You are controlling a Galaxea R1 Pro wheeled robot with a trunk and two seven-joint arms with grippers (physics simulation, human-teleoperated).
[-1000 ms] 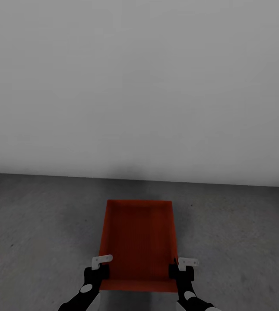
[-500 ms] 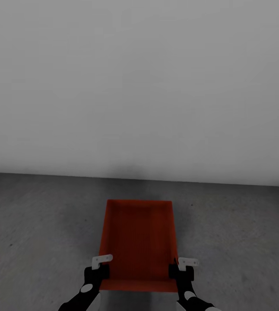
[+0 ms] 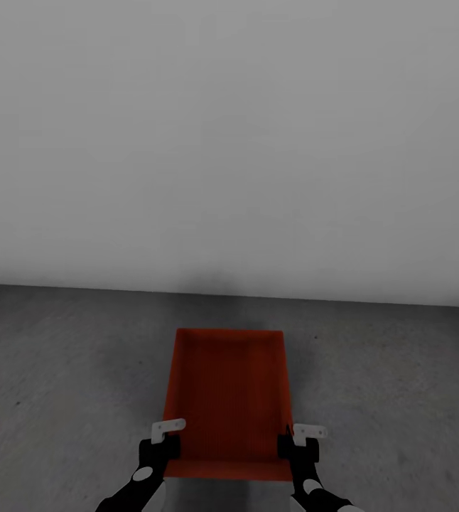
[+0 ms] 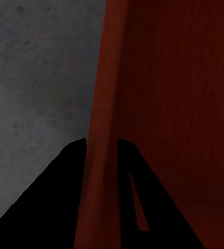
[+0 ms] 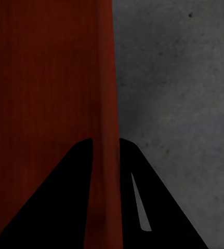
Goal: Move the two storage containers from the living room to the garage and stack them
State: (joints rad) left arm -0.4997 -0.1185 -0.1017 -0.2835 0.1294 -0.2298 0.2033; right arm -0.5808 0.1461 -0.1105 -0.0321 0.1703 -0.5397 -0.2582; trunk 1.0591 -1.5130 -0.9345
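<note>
The storage container, an orange-red rectangular box with thin straight walls, sits low over the dark grey concrete floor of the garage, a little short of the pale grey wall that stands beyond its far end. Whether its bottom touches the floor cannot be told from the head view. It is empty, and no label, brand or writing can be read on it or on the wall.

The left hand is at the container's left wall near its near corner; in the left wrist view its two dark fingers stand on either side of that thin wall, clamped on it. The right hand is at the container's right wall near the opposite near corner, and its fingers likewise straddle the wall, closed against it, with concrete just outside the container.
</note>
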